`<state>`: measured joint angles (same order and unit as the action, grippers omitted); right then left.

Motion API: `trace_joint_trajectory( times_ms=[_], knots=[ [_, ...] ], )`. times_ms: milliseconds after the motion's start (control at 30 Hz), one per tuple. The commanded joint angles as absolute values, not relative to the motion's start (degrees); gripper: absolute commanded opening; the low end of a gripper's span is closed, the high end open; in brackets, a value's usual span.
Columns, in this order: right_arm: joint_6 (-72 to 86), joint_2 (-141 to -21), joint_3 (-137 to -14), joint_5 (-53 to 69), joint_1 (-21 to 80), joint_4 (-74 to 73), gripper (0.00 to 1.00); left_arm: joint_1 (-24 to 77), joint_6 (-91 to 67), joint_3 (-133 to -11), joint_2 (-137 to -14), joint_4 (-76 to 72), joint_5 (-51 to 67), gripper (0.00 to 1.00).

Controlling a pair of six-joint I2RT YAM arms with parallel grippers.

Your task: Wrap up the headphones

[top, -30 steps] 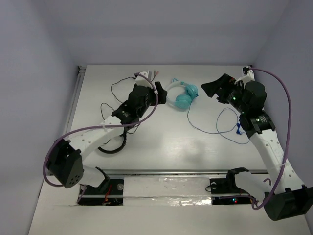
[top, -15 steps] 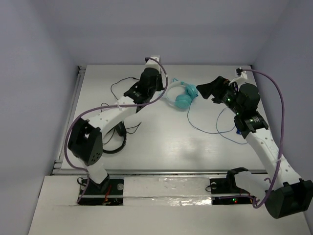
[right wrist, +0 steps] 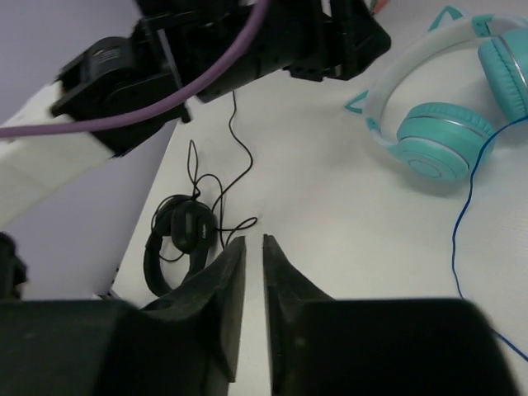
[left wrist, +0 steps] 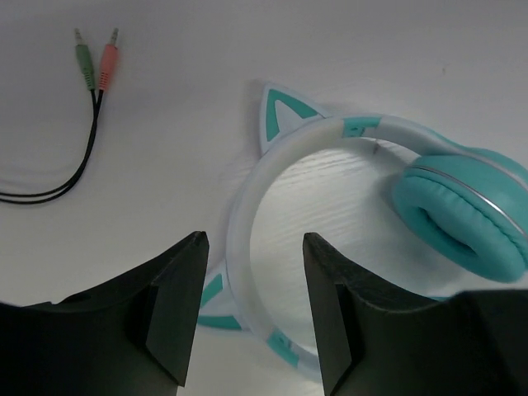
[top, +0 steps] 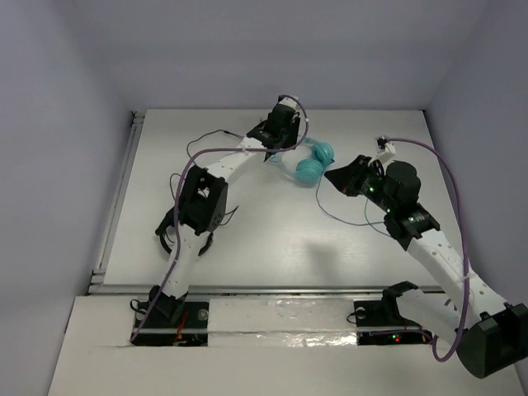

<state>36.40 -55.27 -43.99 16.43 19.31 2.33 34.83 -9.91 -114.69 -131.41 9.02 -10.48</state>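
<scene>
Black wire (left wrist: 87, 148) with red-green plugs lies beside headphones (left wrist: 330, 136); left fingers (left wrist: 177, 305) spread, right fingers (right wrist: 223, 305) nearly pinched, empty.

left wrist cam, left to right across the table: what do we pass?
green plug → red plug → headphones' headband → headphones' teal ear cup

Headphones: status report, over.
Left gripper open, poised over the headband. Right gripper nearly shut, empty. Headphones flat on table, blue cord loose, unwrapped. Black two-plug wire lies clear.
</scene>
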Motion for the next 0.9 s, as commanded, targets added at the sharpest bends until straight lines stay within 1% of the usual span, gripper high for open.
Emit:
trace_joint_trajectory(
  times_ms=[0,33,133,300,533,667,733,800,833,867],
  knots=[
    [35.86,-51.69,-42.28,15.38,19.95,5.8,0.24,33.22,-6.42,-125.22,-136.21,16.51,-7.21,0.47],
    [35.6,-51.07,-42.1,15.03,19.95,5.45,0.31,33.22,-5.63,-128.99,-137.8,17.48,-6.08,0.48],
    [35.16,-49.92,-41.92,14.68,19.95,4.83,0.37,33.22,-3.26,-131.74,-141.32,18.9,-5.1,0.5],
    [35.95,-50.27,-41.92,16.17,20.48,5.97,0.38,32.7,-2.2,-132.27,-144.57,19.25,-3.79,0.58],
    [36.3,-50.62,-41.31,16.96,20.48,7.29,0.38,32.7,-2.28,-137.37,-150.38,21.09,-0.26,0.61],
    [36.91,-50.54,-40.52,17.14,20.48,8.26,0.38,32.17,-3.25,-137.9,-151.96,20.04,1.58,0.61],
    [36.91,-50.45,-40.25,16.96,20.48,8.44,0.38,32.17,-3.95,-137.9,-152.31,19.16,1.67,0.61],
    [36.83,-50.36,-40.25,16.7,20.48,8.26,0.38,31.47,-5.01,-138.6,-153.19,18.9,3.24,0.57],
    [36.83,-50.19,-40.25,16.35,20.48,8.17,0.38,31.46,-5.53,-140.34,-153.72,19.24,5.34,0.46],
    [36.83,-50.1,-40.25,16.17,20.48,8.17,0.38,31.46,-5.97,-141.14,-154.68,19.6,6.49,0.4]
  ],
)
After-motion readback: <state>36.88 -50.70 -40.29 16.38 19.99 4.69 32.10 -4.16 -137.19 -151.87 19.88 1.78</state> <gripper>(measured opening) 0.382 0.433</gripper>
